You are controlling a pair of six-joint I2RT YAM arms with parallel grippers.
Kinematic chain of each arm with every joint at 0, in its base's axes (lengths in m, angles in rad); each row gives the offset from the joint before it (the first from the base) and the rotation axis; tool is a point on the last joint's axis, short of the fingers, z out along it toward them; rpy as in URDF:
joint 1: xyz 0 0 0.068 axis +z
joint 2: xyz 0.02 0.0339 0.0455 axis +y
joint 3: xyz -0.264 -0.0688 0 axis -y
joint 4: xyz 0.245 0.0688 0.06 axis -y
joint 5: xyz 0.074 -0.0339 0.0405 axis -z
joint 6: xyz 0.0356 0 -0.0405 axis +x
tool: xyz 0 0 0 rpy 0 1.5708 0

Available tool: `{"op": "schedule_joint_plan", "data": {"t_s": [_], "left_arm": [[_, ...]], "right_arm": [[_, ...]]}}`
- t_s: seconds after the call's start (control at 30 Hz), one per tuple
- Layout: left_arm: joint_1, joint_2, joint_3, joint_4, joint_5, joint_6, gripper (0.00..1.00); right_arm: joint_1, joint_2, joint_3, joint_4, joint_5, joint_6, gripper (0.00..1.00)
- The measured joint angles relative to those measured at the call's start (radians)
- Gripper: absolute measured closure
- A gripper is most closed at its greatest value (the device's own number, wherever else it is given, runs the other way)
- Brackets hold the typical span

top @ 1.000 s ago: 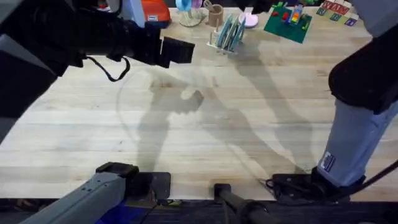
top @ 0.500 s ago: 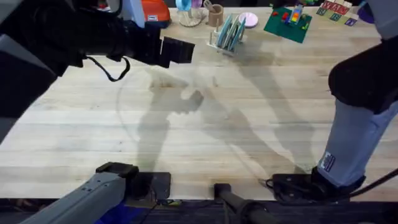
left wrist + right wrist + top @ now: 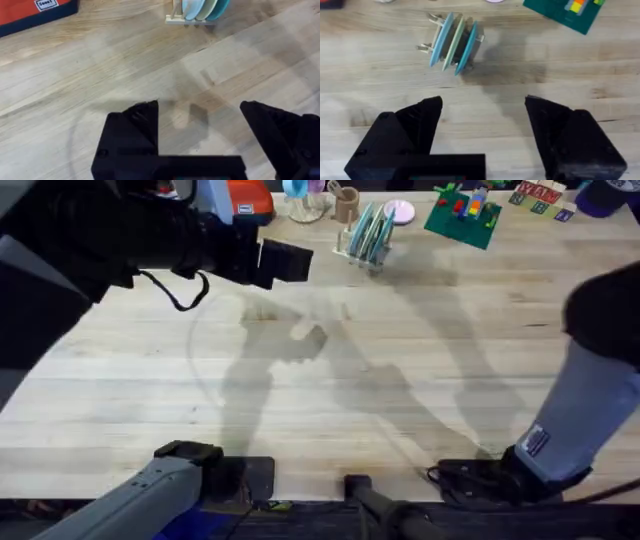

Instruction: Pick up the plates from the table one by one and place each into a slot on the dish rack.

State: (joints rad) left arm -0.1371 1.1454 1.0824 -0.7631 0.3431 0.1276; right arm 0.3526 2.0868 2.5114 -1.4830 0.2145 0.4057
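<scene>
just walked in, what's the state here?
Nothing is being held. The plates stand upright in the dish rack at the far side of the table; no plates show on the bare wood. The left gripper and the right gripper are both open and empty over the table. It looks like the loading is done, as far as these views show.

Not much legible. Orange-red box [image 3: 35,12] at the far edge of the tabletop has a small white label with dark lettering, looks like "Good" but can't confirm. Red sign [image 3: 537,192] with white letters at the far right of the tabletop: too small to read. White sticker [image 3: 533,441] with dark print on the right arm's grey link: unreadable. The same white label [image 3: 245,209] on the orange box in overhead: unreadable.
</scene>
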Motion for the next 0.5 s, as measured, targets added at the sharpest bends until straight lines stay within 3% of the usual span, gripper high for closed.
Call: {"op": "schedule_joint_plan", "data": {"t_s": [0.23,0.5], "left_arm": [[0.0,0.0,0.0,0.0,0.0,0.0,0.006],[0.0,0.0,0.0,0.0,0.0,0.0,0.006]], "right_arm": [[-0.083,-0.174,-0.134,0.004,-0.06,-0.033,0.007],[-0.08,-0.344,-0.459,0.021,-0.081,-0.065,0.008]]}}
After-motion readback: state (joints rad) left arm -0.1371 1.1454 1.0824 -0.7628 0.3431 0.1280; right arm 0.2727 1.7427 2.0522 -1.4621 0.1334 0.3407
